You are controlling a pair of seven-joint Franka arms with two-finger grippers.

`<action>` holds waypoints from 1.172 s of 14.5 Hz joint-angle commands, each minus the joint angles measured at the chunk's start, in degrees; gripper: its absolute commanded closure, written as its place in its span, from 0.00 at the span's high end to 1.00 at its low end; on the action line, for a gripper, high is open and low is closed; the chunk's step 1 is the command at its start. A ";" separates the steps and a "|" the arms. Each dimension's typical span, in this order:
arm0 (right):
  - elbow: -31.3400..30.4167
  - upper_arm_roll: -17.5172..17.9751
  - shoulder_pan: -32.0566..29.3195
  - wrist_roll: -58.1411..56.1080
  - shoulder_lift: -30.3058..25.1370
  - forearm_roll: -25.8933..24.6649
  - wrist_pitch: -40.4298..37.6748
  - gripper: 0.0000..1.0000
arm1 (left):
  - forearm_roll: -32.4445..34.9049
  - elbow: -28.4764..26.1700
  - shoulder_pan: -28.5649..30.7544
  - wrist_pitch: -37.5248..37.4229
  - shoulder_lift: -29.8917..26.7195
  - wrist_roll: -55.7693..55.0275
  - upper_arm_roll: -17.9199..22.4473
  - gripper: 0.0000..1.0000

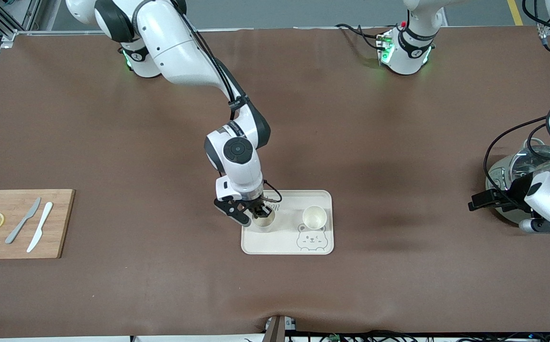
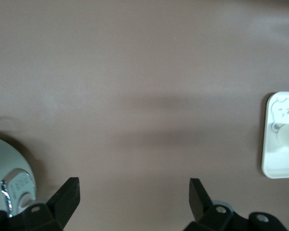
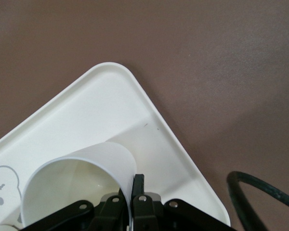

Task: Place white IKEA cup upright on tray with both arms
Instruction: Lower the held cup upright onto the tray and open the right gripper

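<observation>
Pinching the rim of a white cup [image 1: 264,219], the right gripper [image 1: 258,213] has its fingers [image 3: 138,185] clamped on the cup's wall, one inside and one outside. The cup stands upright on the tray [image 1: 275,244], near the tray's corner toward the right arm's end of the table. A second white cup [image 1: 314,217] stands upright beside it on the tray, toward the left arm's end. The left gripper [image 2: 134,197] moves with fingers spread wide, grasping nothing, by a pale green electric pot at the table's edge.
</observation>
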 commanded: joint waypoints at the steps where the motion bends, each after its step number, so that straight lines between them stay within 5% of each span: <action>1: 0.85 0.37 -0.13 -0.31 0.88 -0.55 -0.10 0.79 | 2.72 0.20 -5.10 1.00 -1.28 -9.03 0.04 1.00; 2: 0.85 0.37 -0.22 -0.31 0.80 -0.38 -0.10 1.00 | 4.83 0.38 -5.29 0.31 -1.63 -8.88 -0.22 1.00; 7: 1.03 0.37 -1.01 -4.16 -1.57 -0.11 -1.41 1.00 | 5.03 0.47 -5.46 -9.71 -7.42 -8.53 -3.56 1.00; 12: 1.20 0.29 -2.06 -8.56 -8.15 -0.02 -12.55 1.00 | 4.68 0.55 -8.98 -13.32 -10.59 -11.00 -3.03 1.00; 17: 0.85 0.29 -5.83 -18.48 -22.99 0.50 -34.06 1.00 | 4.42 0.64 -17.07 -14.29 -10.77 -8.53 5.23 1.00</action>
